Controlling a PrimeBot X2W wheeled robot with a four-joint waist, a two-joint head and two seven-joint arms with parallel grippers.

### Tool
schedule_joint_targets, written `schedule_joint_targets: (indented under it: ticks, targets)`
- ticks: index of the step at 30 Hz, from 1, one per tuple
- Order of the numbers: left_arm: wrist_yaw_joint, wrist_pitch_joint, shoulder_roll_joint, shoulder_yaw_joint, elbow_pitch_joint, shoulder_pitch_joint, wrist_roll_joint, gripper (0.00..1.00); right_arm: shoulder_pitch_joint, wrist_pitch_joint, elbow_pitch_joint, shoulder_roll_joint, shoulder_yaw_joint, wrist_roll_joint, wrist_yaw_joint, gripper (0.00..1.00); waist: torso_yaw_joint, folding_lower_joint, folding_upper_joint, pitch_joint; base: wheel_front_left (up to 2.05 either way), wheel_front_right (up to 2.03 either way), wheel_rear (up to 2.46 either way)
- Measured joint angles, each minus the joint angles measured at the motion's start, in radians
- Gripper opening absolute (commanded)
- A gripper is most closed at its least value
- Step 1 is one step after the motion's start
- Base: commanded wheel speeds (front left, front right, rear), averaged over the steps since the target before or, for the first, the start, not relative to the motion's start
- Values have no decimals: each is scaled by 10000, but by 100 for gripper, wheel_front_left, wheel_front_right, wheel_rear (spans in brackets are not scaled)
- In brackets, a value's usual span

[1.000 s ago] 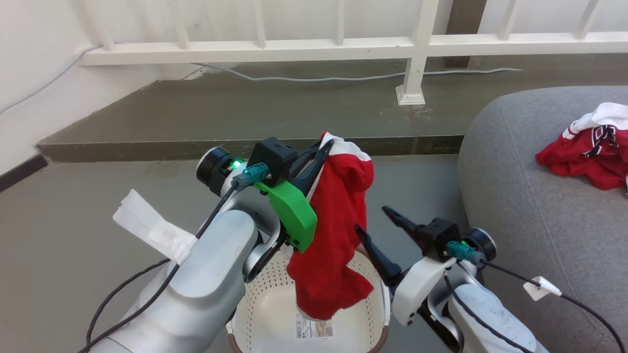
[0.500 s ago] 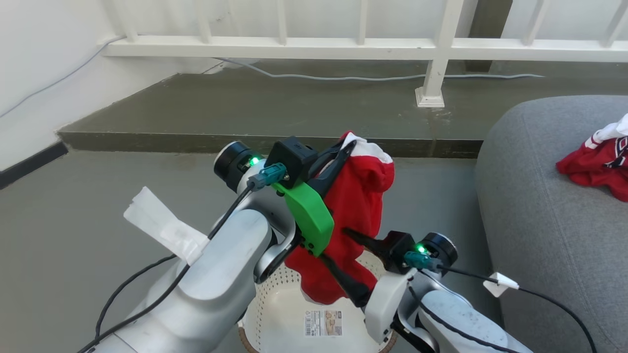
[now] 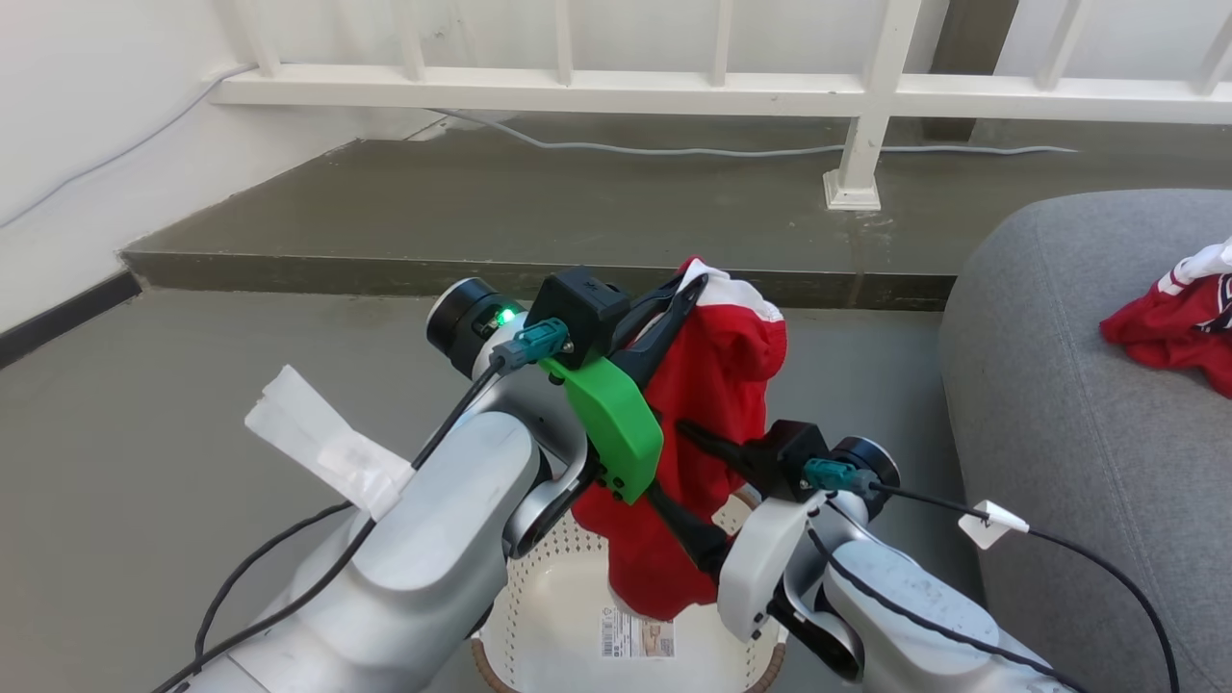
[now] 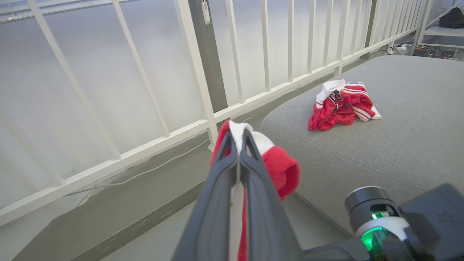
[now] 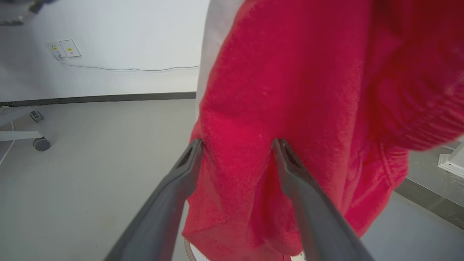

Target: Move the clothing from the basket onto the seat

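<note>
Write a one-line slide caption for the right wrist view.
Open right gripper meets the hanging red clothing, fabric showing between its fingers.

Pale grey forearms (image 3: 433,539) trail black cables (image 3: 460,412); black wrist blocks (image 3: 582,303) carry teal connectors (image 3: 539,339) and green lights (image 3: 501,316); a bright green mount (image 3: 611,428) backs the left gripper (image 3: 693,282).

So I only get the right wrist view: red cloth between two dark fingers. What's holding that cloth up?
Observer: The left gripper, shut on the white-trimmed top edge of the hanging garment.
Operator: Where could it go?
Observer: Likely the grey seat on the robot's right; a second garment already lies there.
Operator: And below it?
Observer: The basket, its barcode sticker showing on the bottom.
</note>
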Motion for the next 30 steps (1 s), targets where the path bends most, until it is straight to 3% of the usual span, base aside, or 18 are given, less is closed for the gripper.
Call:
schedule_joint_targets:
  ticks: [2, 3, 4, 8, 19, 29, 30]
  targets:
    - [42, 10, -2, -27, -31, 0, -155, 0, -93, -77, 92, 2, -29, 46, 0, 100, -5, 0, 0, 11, 0, 0, 0]
    - [77, 10, -2, -38, -44, 0, -184, 0, -127, -82, 140, 0, -29, 61, 0, 86, -7, 0, 0, 17, 0, 0, 0]
    - [84, 12, -2, -50, -54, 0, -184, 0, -154, -86, 176, 0, -23, 100, 0, 47, -8, 0, 0, 24, 0, 0, 0]
    - [102, 96, -2, -75, -98, 1, -203, 0, -330, -117, 359, 2, 54, 213, 0, 0, -7, 0, 0, 51, 0, 0, 0]
    - [311, 98, -2, -38, -71, 20, -301, 0, -493, -265, 744, 2, 52, 470, -4, 0, -89, 0, 0, 97, 0, 0, 0]
    - [619, 75, 324, 474, 272, 594, -623, 0, -616, -311, 767, -115, -1112, 746, -217, 0, -446, 0, 0, 124, 0, 0, 0]
    - [635, 67, 357, 554, 297, 659, -750, 4, -676, -332, 706, -192, -1237, 750, -301, 0, -492, 0, 0, 128, 0, 0, 0]
